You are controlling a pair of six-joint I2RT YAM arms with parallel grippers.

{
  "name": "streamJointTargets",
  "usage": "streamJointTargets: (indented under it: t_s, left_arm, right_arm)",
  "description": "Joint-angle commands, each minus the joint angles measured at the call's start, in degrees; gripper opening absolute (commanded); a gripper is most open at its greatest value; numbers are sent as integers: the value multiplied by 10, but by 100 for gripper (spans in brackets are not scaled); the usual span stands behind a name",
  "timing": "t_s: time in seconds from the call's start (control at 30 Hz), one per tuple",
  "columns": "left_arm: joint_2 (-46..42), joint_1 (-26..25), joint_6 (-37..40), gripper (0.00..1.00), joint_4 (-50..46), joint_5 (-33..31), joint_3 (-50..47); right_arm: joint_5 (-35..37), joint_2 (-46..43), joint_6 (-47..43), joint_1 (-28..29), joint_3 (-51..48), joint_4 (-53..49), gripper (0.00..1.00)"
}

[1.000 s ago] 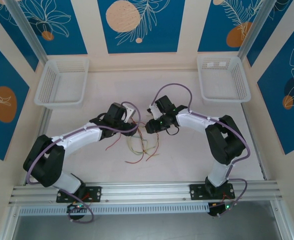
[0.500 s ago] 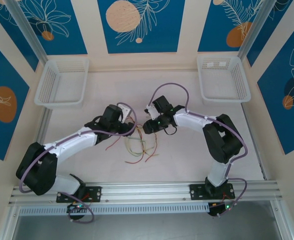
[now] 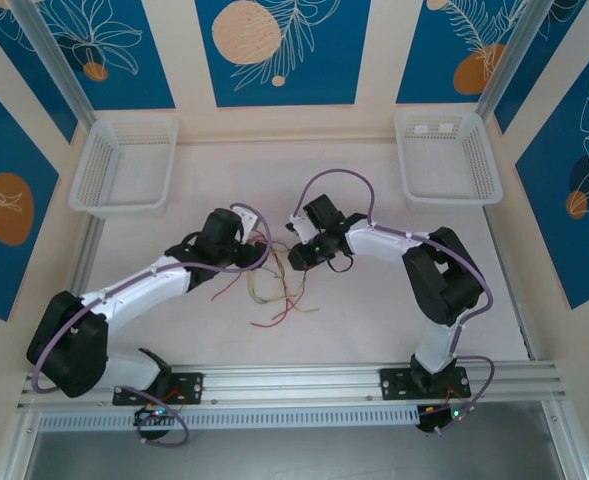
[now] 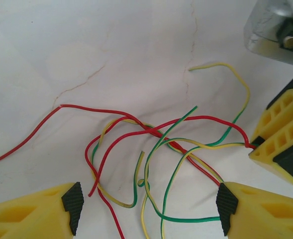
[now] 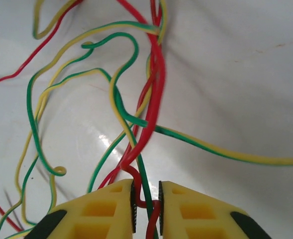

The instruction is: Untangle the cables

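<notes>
- Top view: the cables (image 3: 279,290) lie as one loose tangle of red and yellow-green strands on the tabletop (image 3: 374,320), at centre frame, just below the point where my two arms meet.
- Right tool (image 5: 147,199): its jaws are drawn in to a narrow slot at bottom centre of the right wrist view, closing on a red cable (image 5: 156,94). A green strand passes through the same slot, and I cannot tell whether it will be pinched as well.
- Long axis: from that slot the red cable runs straight up the right wrist frame into the crossings, directly away from the tool.
- Left tool (image 4: 148,205): released, with its fingers spread wide at the lower left and lower right corners of the left wrist view. The knot sits between and just above them, and nothing is held.
- In the left wrist view the same red cable arcs leftward from the right edge, over the yellow-green loops.
- My reading: the right tool is the nearer to the knot, and is closing on only one end. The next move turns on drawing that end back along its own line, away from the tangle, while the left pins the loops.
</notes>
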Motion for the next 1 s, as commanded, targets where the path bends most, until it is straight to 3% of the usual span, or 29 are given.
streamJointTargets:
  t_s: [0.0,0.5,0.73,0.97]
  left_arm:
    - [-29,-2,-4,74,0,-15,-13]
    - [-163,11,-15,77,52,5,-50]
    - [-213,44,-36,78,123,136,-71]
    - [-162,51,-25,81,140,277,-53]
  right_arm:
    - [-1,-64,-12,11,11,-30,14]
    - [-15,-227,-21,12,43,-90,0]
    - [-48,-271,3,-33,27,-72,0]
    - [-108,-297,30,-47,3,-26,0]
